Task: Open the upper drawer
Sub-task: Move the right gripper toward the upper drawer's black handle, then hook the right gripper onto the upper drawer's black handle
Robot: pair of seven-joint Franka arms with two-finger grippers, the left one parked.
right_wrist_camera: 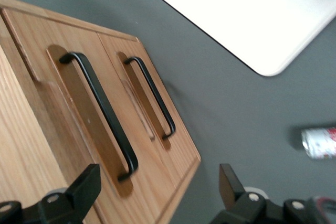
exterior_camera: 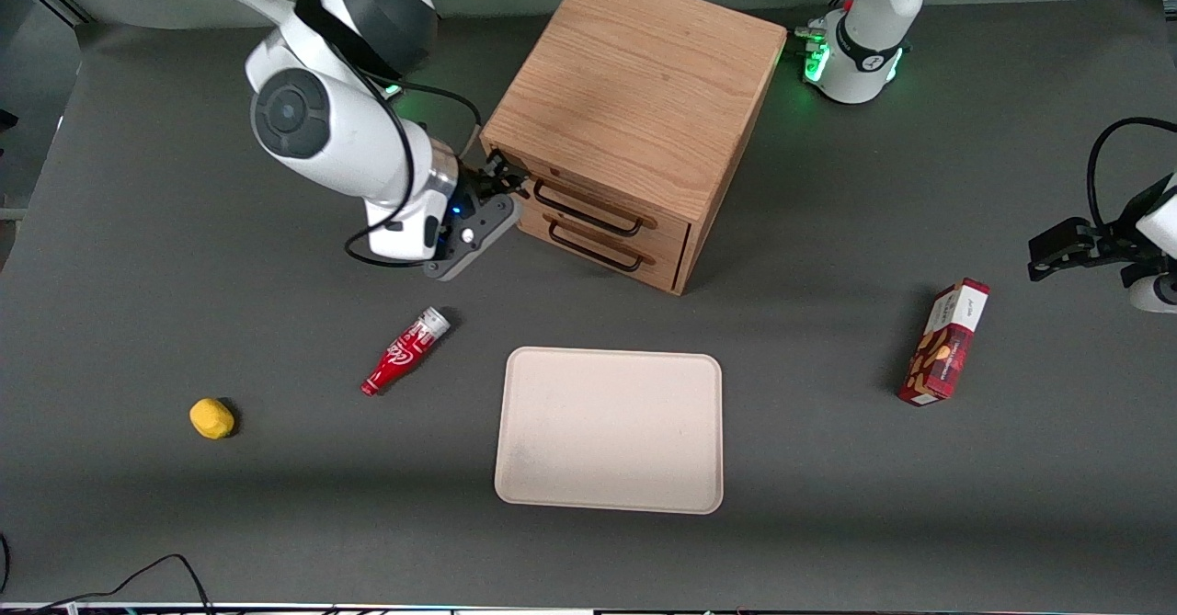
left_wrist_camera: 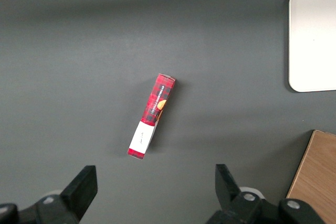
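Note:
The oak cube cabinet [exterior_camera: 634, 91] stands at the middle back of the table, both drawers shut. The upper drawer [exterior_camera: 598, 206] has a wide black wire handle [exterior_camera: 588, 213]; the matching lower drawer [exterior_camera: 602, 252] sits under it. My right gripper [exterior_camera: 504, 181] is open and empty, just in front of the upper drawer at the working arm's end of its handle, not touching it. In the right wrist view the upper handle [right_wrist_camera: 100, 114] and lower handle [right_wrist_camera: 152, 98] show close up, with the gripper [right_wrist_camera: 157, 184] spread wide over the drawer fronts near the upper handle's end.
A cream tray [exterior_camera: 609, 431] lies nearer the front camera than the cabinet. A red bottle [exterior_camera: 405, 351] and a yellow lump [exterior_camera: 211, 417] lie toward the working arm's end. A red box [exterior_camera: 947, 341] lies toward the parked arm's end.

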